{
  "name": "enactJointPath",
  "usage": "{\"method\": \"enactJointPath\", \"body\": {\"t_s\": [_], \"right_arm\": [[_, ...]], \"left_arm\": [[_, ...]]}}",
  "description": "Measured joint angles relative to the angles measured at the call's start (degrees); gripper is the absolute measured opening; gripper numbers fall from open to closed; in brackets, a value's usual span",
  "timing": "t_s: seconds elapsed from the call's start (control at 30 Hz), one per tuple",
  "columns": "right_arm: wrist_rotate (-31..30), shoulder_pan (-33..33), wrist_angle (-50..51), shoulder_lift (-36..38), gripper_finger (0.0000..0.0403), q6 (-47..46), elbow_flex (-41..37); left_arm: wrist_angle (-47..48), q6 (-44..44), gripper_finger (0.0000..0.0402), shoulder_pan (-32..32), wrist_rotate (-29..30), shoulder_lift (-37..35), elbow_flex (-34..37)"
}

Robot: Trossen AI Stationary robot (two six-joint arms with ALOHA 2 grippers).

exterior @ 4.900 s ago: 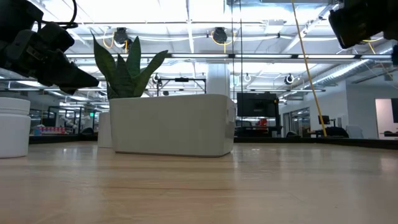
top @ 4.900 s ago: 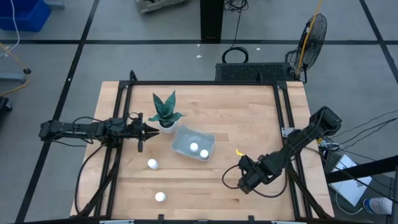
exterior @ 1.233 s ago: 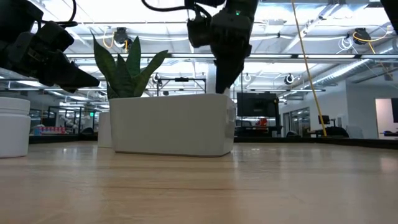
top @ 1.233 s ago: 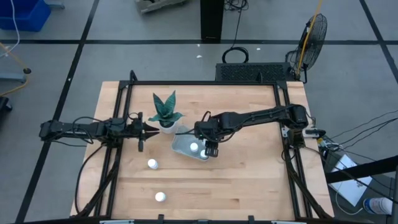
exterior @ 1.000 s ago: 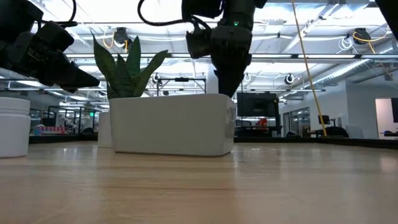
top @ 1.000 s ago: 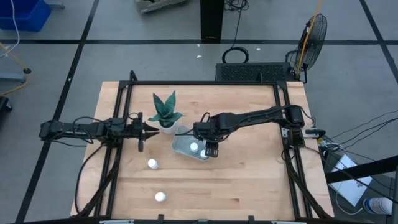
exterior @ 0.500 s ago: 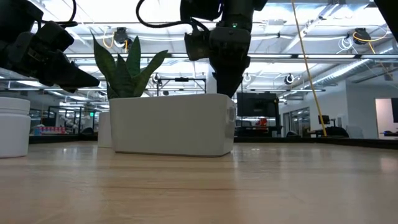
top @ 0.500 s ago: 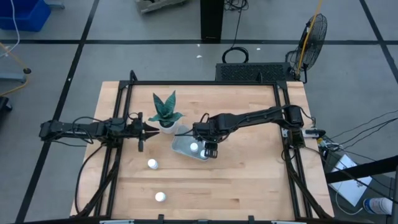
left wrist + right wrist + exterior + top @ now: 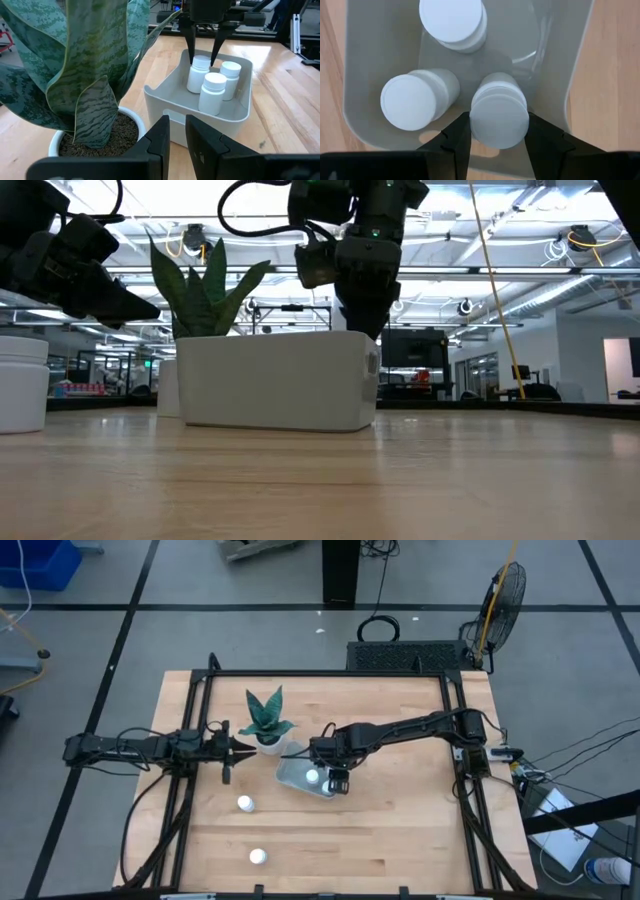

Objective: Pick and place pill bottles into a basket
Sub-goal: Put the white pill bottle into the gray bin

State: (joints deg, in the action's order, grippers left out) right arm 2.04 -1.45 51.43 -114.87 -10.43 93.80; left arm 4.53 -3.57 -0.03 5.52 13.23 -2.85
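Observation:
The pale basket (image 9: 300,772) stands right of a potted plant (image 9: 265,722) at mid-table. Three white pill bottles stand in it; my right gripper (image 9: 334,778) reaches down over its right end, shut on one bottle (image 9: 499,117), which also shows in the left wrist view (image 9: 199,76). The other two (image 9: 412,100) (image 9: 452,20) stand beside it. Two more bottles (image 9: 245,803) (image 9: 258,856) stand on the table nearer the front. My left gripper (image 9: 238,751) is slightly open and empty, level, left of the plant pot. My right gripper pinches the bottle's round cap (image 9: 476,120) between its two fingers (image 9: 190,47), one on each side. The fingers come from above, pointing down. The bottle stands upright inside the basket; the basket wall hides whether its base rests on the floor.
The plant's leaves (image 9: 95,60) rise close to the basket's left side. A black frame rail (image 9: 190,800) runs along the table's left part, another (image 9: 465,810) along the right. Bare wood (image 9: 400,830) lies right and front of the basket.
My right gripper has moved a good way toward the table's left and rear, to over the basket, still shut on the bottle, which stays upright.

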Motion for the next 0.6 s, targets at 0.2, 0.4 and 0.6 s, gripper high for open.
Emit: {"method": "enactJointPath", "body": {"t_s": [0.2,0.4,0.6], "right_arm": [[1.3,0.7,-0.8,-0.1,0.0141,0.4,0.0],[1.2,0.8,-2.7,-0.2,0.0141,0.7,-0.1],[1.2,0.9,-3.0,-0.2,0.0141,0.7,-0.1]], "left_arm": [[0.0,0.0,0.0065,0.0,0.0,0.0,0.0],[0.0,-0.1,0.0065,0.0,0.0,0.0,0.0],[0.0,-0.1,0.0065,0.0,0.0,0.0,0.0]]}}
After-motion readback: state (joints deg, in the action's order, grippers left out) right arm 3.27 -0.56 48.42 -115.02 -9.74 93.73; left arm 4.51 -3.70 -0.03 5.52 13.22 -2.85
